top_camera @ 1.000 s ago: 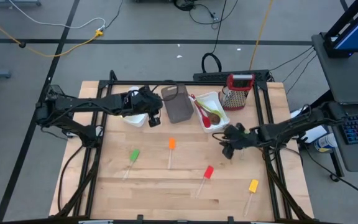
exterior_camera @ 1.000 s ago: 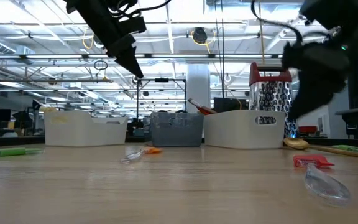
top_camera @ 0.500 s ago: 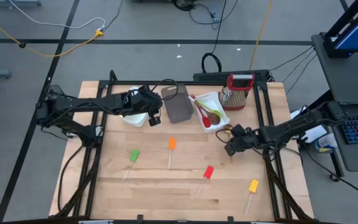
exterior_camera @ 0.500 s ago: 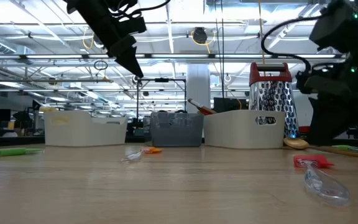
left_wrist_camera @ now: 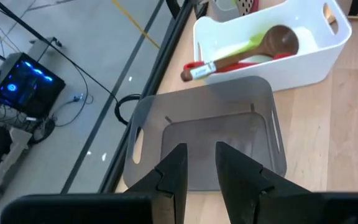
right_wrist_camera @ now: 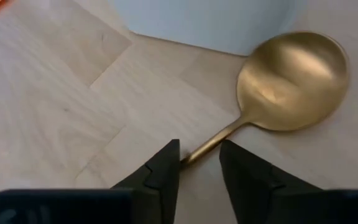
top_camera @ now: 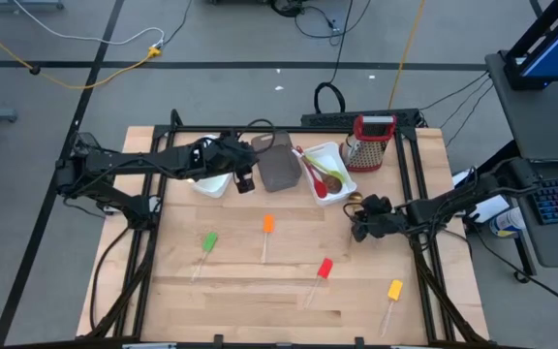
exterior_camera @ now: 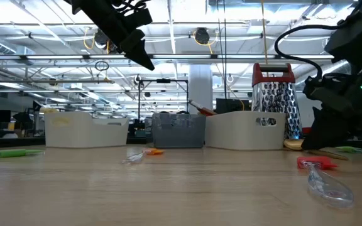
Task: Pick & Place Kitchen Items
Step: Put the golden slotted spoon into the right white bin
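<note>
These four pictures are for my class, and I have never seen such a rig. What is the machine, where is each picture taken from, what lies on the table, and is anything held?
It is a robot with two dark arms at a wooden table. One camera looks down from above, one looks level across the tabletop, and one sits on each wrist.

The left gripper hovers open over a grey tub. The right gripper hangs open around a gold spoon lying on the table. Nothing is held.

Green, orange, red and yellow spatulas lie about.
</note>
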Robot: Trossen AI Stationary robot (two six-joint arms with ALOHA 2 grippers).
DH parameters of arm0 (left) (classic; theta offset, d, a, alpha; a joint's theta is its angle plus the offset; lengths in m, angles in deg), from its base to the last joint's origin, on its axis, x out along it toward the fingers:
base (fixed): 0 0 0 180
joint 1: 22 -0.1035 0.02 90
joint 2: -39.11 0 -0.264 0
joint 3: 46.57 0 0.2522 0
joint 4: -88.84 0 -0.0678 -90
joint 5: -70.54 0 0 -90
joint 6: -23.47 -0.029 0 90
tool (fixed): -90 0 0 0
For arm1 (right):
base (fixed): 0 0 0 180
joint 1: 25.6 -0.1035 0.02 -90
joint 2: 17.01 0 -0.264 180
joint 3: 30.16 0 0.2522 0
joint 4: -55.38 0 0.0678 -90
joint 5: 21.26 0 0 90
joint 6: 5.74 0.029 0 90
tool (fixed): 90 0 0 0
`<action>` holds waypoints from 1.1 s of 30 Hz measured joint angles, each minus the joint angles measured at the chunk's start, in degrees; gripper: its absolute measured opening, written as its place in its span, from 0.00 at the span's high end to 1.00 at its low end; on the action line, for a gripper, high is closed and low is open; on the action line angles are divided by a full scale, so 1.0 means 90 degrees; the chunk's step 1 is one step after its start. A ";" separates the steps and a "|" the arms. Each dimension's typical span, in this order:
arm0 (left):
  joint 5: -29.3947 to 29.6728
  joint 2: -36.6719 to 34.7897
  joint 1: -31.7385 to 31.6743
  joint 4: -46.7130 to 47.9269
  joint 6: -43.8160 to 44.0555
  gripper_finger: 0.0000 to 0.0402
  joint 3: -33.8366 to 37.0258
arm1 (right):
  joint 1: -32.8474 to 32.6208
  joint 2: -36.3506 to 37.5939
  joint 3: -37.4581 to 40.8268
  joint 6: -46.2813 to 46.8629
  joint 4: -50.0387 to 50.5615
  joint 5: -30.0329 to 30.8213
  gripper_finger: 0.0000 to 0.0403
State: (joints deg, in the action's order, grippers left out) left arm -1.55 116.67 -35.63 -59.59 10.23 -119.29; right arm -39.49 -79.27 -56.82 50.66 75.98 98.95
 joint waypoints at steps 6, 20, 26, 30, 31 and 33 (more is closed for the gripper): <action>0.0020 0.0000 -0.0005 -0.0165 -0.0002 0.78 0.0000 | 0.0005 -0.0334 0.0005 -0.0008 0.0172 0.0021 0.79; 0.0024 0.0000 -0.0278 -0.0206 -0.0063 0.78 0.0001 | 0.0049 0.0132 0.0012 -0.0371 0.1544 -0.0338 0.75; 0.0022 0.0000 -0.0377 -0.0166 0.0025 0.78 0.0002 | 0.0044 0.0188 0.0012 -0.0420 0.1417 -0.0332 0.63; 0.0019 0.0000 -0.0376 -0.0155 0.0003 0.78 0.0002 | 0.0046 0.0094 0.0012 -0.0301 0.1437 -0.0172 0.64; 0.0017 0.0000 -0.0376 -0.0155 0.0003 0.78 0.0002 | 0.0052 0.0054 0.0013 -0.0297 0.1441 -0.0123 0.66; 0.0017 0.0000 -0.0376 -0.0153 0.0003 0.78 0.0002 | 0.0077 -0.0010 0.0015 -0.0288 0.1448 -0.0074 0.71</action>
State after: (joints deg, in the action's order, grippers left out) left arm -1.40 116.67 -39.02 -60.96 10.25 -119.27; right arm -38.80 -79.36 -56.69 48.06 89.02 98.28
